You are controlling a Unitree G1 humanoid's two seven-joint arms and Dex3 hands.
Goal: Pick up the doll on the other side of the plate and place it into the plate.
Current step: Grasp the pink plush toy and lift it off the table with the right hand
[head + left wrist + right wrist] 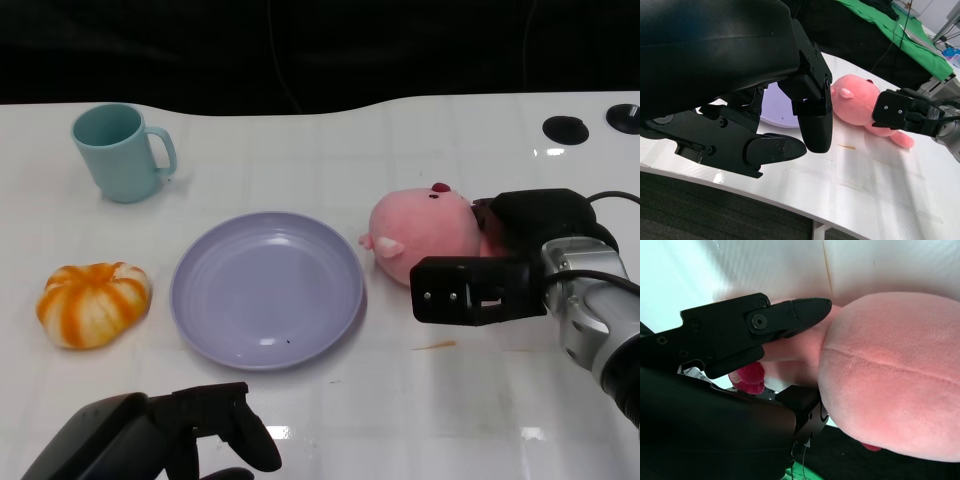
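Note:
The pink plush doll [425, 235] lies on its side on the white table, just right of the lavender plate [265, 290], which has nothing in it. My right hand [500, 270] is closing around the doll's body, thumb on the near side and fingers behind, but does not grip it yet. The right wrist view fills with the doll [890, 390], a black finger [765, 325] in front of it. In the left wrist view the doll [855, 102] lies right of the plate [777, 112], with my right hand [902, 115] over its body. My left hand [190, 430] hovers at the near edge, holding nothing.
A teal mug [120, 150] stands at the back left. An orange striped pumpkin [93, 303] sits left of the plate. Two black round holes [565, 127] mark the table's far right. A small orange smear [435, 346] lies in front of my right hand.

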